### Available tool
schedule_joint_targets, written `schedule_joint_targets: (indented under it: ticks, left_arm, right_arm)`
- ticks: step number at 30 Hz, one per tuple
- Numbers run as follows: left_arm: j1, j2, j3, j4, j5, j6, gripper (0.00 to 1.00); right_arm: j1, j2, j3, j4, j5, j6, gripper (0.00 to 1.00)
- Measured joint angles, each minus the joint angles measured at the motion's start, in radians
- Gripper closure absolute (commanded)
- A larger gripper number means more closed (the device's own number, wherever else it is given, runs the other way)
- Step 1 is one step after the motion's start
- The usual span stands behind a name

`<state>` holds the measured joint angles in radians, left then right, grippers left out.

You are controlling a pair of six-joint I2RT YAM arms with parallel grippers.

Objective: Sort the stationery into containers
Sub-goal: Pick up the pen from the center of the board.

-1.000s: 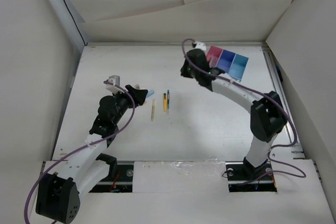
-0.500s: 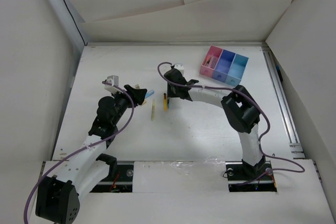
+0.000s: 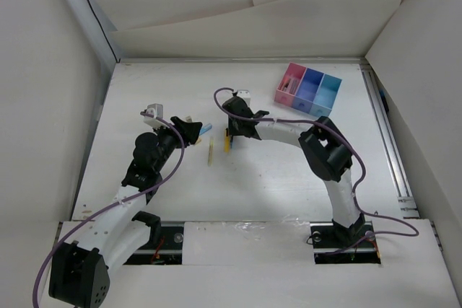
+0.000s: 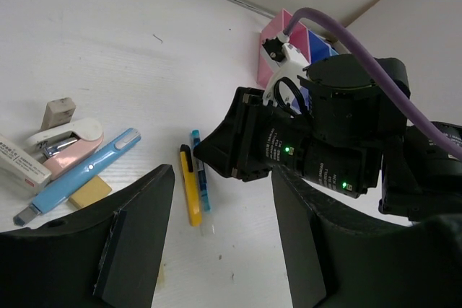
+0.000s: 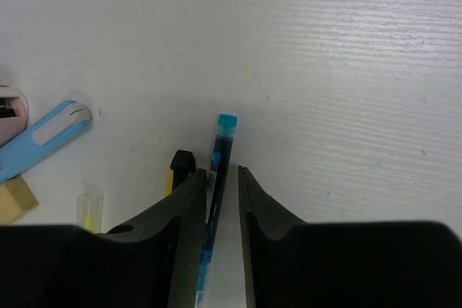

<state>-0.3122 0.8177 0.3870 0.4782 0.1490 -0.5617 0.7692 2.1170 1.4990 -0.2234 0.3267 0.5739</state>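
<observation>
The three-compartment tray [image 3: 326,84], pink, dark blue and cyan, is seen from overhead. Well to the tray's left, on its nearer side, a teal pen [image 5: 220,153] lies flat just beside a yellow pen [image 4: 190,196]. The right gripper [image 5: 221,174] sits low over the teal pen. Its fingers are slightly parted and straddle the barrel without visibly pinching it, probably lined up to close across its narrow width. Farther left of the tray, the left gripper [image 3: 195,130] hangs with its jaws wide apart and nothing between them, apparently waiting clear of the pick. A light blue cutter [image 4: 79,174] and a pink stapler [image 4: 65,138] lie near the left gripper.
</observation>
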Motion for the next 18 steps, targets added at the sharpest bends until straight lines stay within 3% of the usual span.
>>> schedule_joint_targets:
  ticks: [5,7,9,18]
  left_arm:
    - [0.0,0.0,0.0,0.0,0.0,0.0,0.47]
    - [0.0,0.0,0.0,0.0,0.0,0.0,0.47]
    - [0.0,0.0,0.0,0.0,0.0,0.0,0.47]
    - [0.0,0.006,0.0,-0.001,0.001,0.0,0.47]
  right_arm:
    - [0.0,0.019,0.008,0.005,0.014,0.005,0.8]
    - [-0.002,0.019,0.008,0.004,0.016,0.008,0.92]
    - [-0.003,0.019,0.008,0.005,0.017,0.012,0.96]
    - [-0.067,-0.053,-0.026,-0.012,0.021,0.006,1.0]
